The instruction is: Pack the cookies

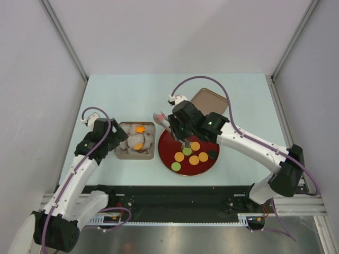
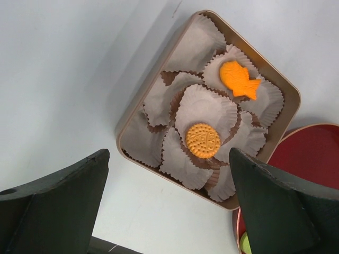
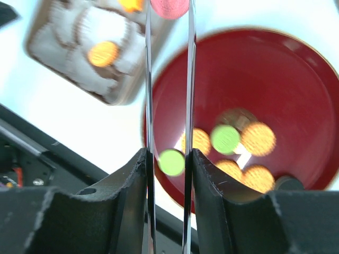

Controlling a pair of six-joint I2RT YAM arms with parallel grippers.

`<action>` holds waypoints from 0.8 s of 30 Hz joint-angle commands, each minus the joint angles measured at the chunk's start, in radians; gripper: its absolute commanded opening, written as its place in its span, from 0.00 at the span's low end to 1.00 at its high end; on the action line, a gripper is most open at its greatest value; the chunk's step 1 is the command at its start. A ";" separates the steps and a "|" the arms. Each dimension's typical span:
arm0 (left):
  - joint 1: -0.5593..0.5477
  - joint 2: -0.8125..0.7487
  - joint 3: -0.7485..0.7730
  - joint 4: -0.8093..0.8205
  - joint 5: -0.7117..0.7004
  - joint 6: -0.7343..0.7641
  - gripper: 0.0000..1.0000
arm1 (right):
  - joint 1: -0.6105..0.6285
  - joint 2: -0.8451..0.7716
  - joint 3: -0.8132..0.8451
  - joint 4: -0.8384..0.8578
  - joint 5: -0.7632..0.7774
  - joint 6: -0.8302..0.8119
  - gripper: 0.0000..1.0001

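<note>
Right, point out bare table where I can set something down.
Bare table beyond the tin, left of the lid; also the far right corner beside the lid. Crowded: the narrow strip between tin and red plate.

The cups [image 2: 204, 106] look like crimped matt paper, the tin [image 2: 161, 74] dull metal, the red plate [image 3: 296, 79] smooth and glossy.

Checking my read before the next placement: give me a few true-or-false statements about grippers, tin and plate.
The right gripper grips a pink round cookie. True.
The left gripper is open and empty. True.
The square tan tin of paper cups holds three cookies. False: two, an orange fish-shaped cookie and an orange round cookie.
The black round cookie lies in the tin. False: it lies on the dark-red round plate.
Two green round cookies lie on the plate. True.
</note>
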 commanded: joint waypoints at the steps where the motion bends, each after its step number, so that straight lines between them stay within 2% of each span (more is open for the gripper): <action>1: 0.027 -0.038 0.025 -0.047 -0.053 -0.033 1.00 | 0.054 0.091 0.150 0.008 -0.023 -0.051 0.30; 8: 0.045 -0.089 0.044 -0.127 -0.140 -0.085 1.00 | 0.101 0.298 0.372 -0.020 -0.063 -0.100 0.29; 24: 0.045 -0.095 0.022 -0.125 -0.130 -0.075 1.00 | 0.105 0.505 0.583 0.016 -0.181 -0.142 0.30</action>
